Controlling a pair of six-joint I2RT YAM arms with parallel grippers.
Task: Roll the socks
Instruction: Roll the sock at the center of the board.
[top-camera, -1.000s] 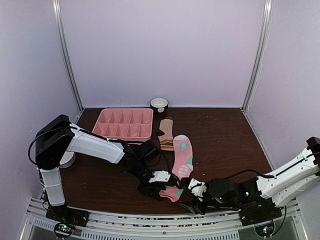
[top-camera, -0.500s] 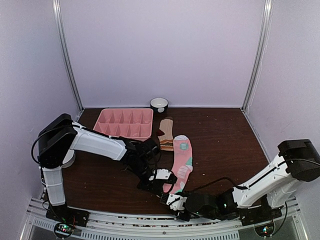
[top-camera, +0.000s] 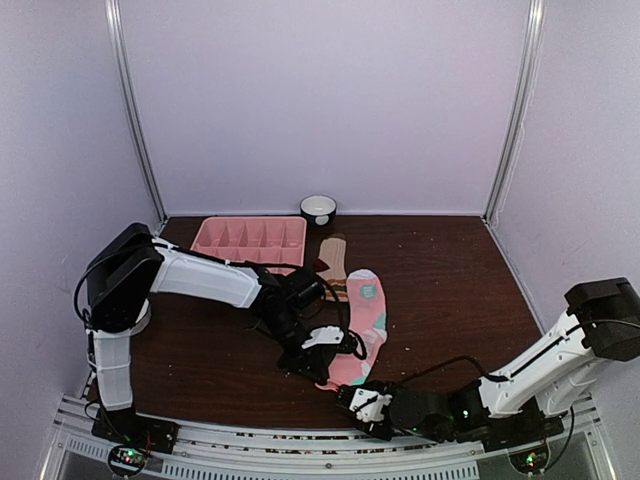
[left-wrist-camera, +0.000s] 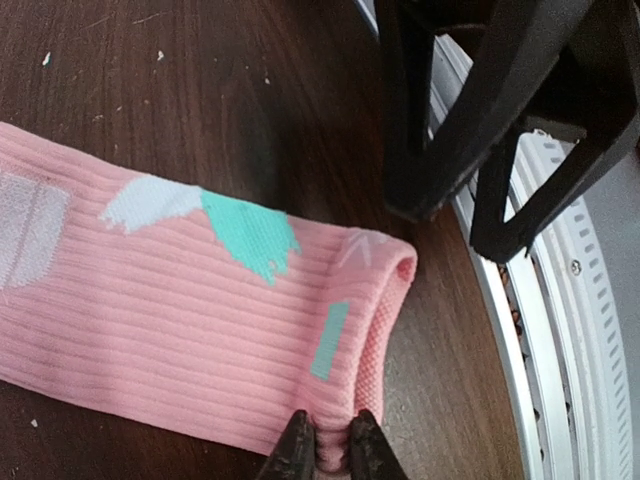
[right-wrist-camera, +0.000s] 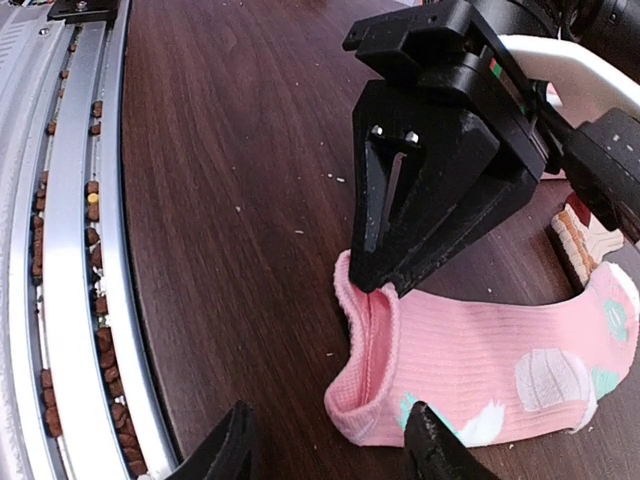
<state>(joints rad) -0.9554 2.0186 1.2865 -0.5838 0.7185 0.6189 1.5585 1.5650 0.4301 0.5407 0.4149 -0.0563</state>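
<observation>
Top external view: the pink sock (top-camera: 362, 318) lies flat and at full length on the table (top-camera: 450, 290), with its cuff toward the near edge. The tan sock (top-camera: 333, 265) lies flat just beside the pink sock's far end, next to the tray (top-camera: 250, 245). A small bowl (top-camera: 318, 209) stands at the back wall.

Left wrist view: the left gripper (left-wrist-camera: 328, 452) is clenched on the pink sock's cuff rim, nipping a fold of ribbed fabric at one corner of the opening.

Right wrist view: the right gripper (right-wrist-camera: 330, 440) sits low over the table with its jaws apart. The cuff lies just ahead, between its fingers (right-wrist-camera: 235, 445), and it grasps nothing.

Progress, as judged: early. Neither sock shows any turn of a roll. The pink sock has only been taken by its cuff, and the tan sock lies untouched. The whole roll from cuff to toe remains to be done for the pink sock, and then for the tan sock, unless the two are rolled together.
</observation>
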